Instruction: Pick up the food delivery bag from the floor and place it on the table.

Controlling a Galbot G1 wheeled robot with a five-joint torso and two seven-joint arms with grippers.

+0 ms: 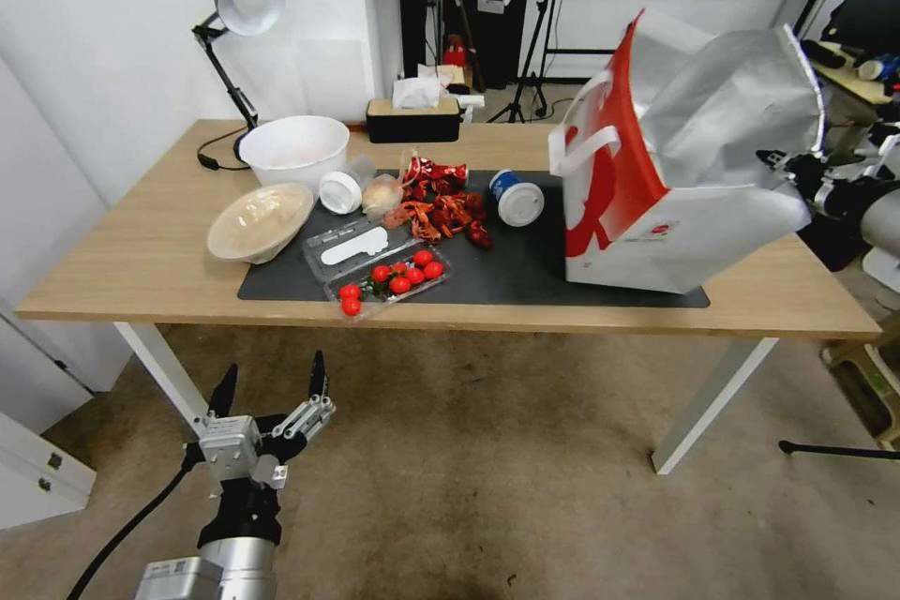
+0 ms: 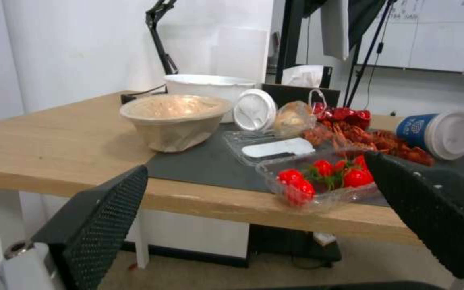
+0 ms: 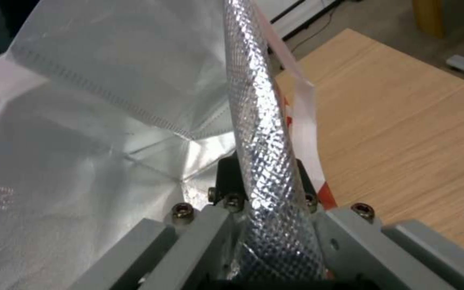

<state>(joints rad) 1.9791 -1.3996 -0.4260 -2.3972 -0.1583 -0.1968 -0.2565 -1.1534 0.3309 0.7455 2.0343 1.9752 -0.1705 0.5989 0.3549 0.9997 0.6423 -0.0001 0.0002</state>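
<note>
Nearest, at about worktop height in front of the worktop (image 1: 141, 253): left gripper (image 1: 272, 389), jaws released and spread wide, nothing between them; pointed toward the worktop edge, well apart from the bag; in the left wrist view, its black textured fingers (image 2: 103, 213) framing a clear punnet of cherry tomatoes (image 2: 323, 181).

On the worktop, near edge, on the dark grey mat (image 1: 525, 272): the punnet of cherry tomatoes (image 1: 394, 279), with a clear lid (image 1: 352, 248) just beside it; a shallow beige bowl (image 1: 261, 220) to its left, overlapping the mat edge.

Farther in: a red heap of crayfish shells (image 1: 445, 206); a blue cup with white lid (image 1: 516, 197) lying on its side; a large white bowl (image 1: 293, 150).

At the right end of the mat: food delivery bag (image 1: 675, 169), standing on the worktop, tilted, mouth open with foil lining showing; right gripper (image 1: 792, 171) at the bag's right upper rim, jaws clenched on the food delivery bag; in the right wrist view, a fold of foil rim (image 3: 267, 161) pinched between the grey fingers (image 3: 350, 237).

Farthest: a black tissue box (image 1: 412, 117) and a desk lamp (image 1: 234, 9) at the rear edge.
</note>
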